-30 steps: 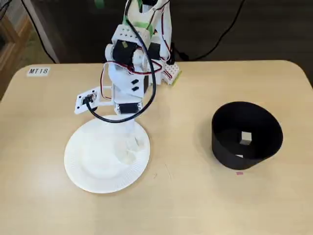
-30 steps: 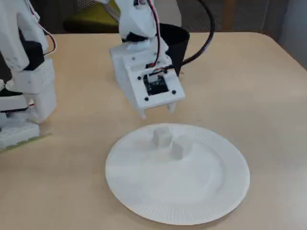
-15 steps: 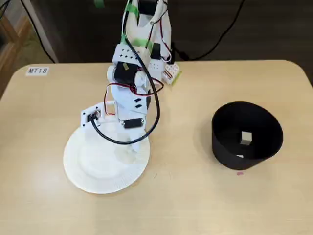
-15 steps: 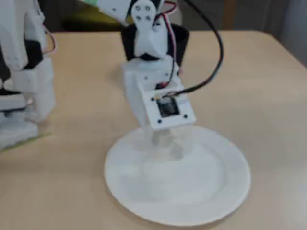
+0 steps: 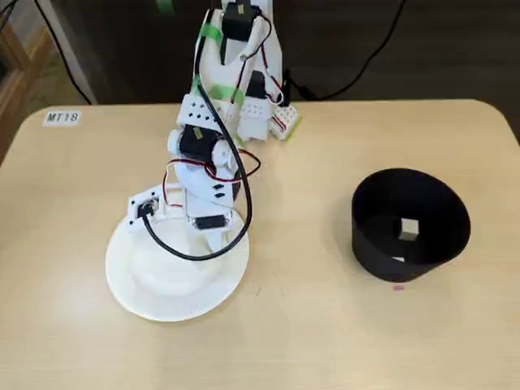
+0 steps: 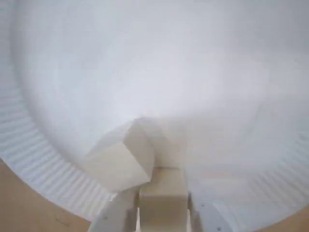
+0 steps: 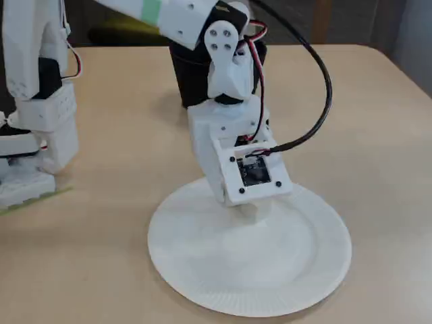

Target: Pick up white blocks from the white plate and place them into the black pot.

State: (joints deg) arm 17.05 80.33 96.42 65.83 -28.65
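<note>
Claw (image 6: 162,212) sat low on the white plate (image 6: 43,169), apparently pinching one white block (image 6: 162,195) between its fingers; a second block (image 6: 120,159) touched it at ten o'clock; the black pot (image 5: 410,223) stood well apart on the table (image 5: 309,325).

The bench (image 5: 455,341) is a pale wood-grain laminate with rounded corners, evenly lit without hard shadows. A small white label (image 5: 62,118) reading "MT18" sits at the bench's far left corner in a fixed view. Beyond the bench's far edge the background is dark. Black cables (image 5: 370,57) trail there. A wooden frame edge (image 5: 10,69) shows left of the bench.
</note>
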